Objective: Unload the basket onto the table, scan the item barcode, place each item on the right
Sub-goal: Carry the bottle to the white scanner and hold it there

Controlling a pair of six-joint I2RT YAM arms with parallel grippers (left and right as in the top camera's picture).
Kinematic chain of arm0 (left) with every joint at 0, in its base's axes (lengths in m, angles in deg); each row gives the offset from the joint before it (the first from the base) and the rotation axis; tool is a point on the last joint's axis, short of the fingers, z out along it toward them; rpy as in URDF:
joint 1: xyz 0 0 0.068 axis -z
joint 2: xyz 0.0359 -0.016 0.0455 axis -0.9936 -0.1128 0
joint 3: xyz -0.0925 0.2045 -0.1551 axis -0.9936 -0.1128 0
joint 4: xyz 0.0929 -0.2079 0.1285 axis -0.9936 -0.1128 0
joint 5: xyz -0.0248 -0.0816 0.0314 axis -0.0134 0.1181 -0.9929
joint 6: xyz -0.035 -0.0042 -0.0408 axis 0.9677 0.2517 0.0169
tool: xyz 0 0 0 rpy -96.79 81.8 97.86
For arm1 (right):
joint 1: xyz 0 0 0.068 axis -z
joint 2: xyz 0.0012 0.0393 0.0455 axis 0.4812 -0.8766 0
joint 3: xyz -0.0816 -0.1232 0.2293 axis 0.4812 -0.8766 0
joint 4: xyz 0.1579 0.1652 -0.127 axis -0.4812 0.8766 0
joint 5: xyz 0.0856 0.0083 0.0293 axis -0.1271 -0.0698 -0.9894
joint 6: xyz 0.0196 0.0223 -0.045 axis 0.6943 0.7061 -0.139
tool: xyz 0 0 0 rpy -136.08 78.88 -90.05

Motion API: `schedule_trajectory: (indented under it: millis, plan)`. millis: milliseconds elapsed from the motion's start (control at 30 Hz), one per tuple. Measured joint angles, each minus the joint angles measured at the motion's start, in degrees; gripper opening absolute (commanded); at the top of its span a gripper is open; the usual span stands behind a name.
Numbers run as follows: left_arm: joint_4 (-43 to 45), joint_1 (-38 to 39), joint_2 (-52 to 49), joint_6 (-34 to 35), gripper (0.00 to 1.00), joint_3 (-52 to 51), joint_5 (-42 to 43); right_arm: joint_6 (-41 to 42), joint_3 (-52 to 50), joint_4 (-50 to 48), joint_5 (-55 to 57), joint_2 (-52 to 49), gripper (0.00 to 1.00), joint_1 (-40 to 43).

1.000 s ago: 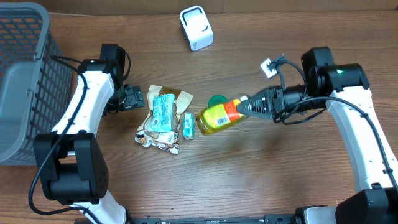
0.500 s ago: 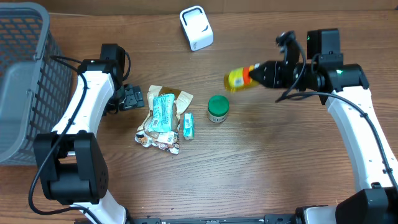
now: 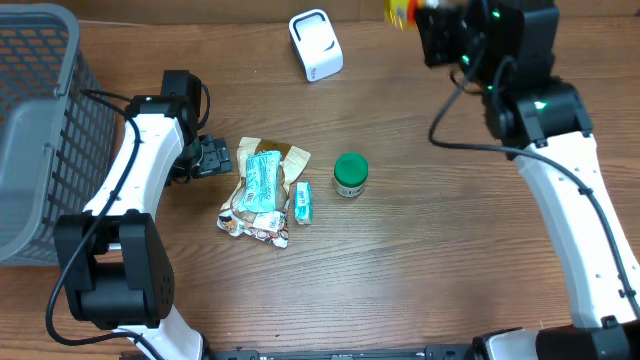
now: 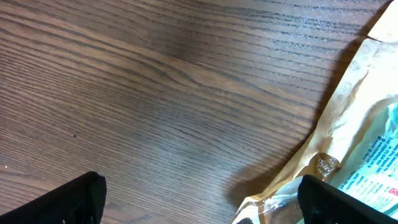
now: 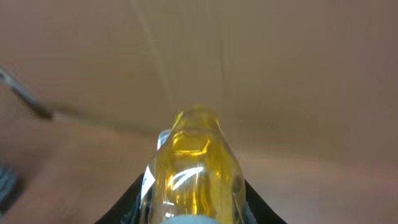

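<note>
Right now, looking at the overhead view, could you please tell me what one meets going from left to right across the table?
grey basket → left gripper → pile of snack packets → green-lidded jar → yellow bottle, held up at the top edge

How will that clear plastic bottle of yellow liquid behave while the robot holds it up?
The clear plastic bottle of yellow liquid looks glossy and rounded, so it might slip or twist when squeezed. It appears mostly full, so it is probably heavy for its size, and the liquid may slosh. Laid down, it would likely roll.
</note>
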Motion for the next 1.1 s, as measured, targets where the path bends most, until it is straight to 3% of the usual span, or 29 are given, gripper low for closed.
schedule_trajectory:
  millis: [233,467,733,900,1100]
  plan:
    - [0.0,0.0,0.0,0.0,1.00,0.0,0.0,-18.8,1.2,-16.0,11.3,-6.2,0.04,-9.2]
    - [0.0,0.0,0.0,0.0,0.99,0.0,0.0,-36.3,1.2,-24.6,14.5,-21.3,0.04,-10.8]
    - [0.0,0.0,0.0,0.0,1.00,0.0,0.0,-41.6,1.1,-30.5,15.5,-30.6,0.04,-10.8]
    - [0.0,0.0,0.0,0.0,0.99,0.0,0.0,-42.4,1.1,-36.5,15.3,-32.2,0.04,-10.8]
    - [0.0,0.0,0.0,0.0,0.99,0.0,0.0,-44.7,1.1,-37.0,11.7,-33.4,0.04,-10.8]
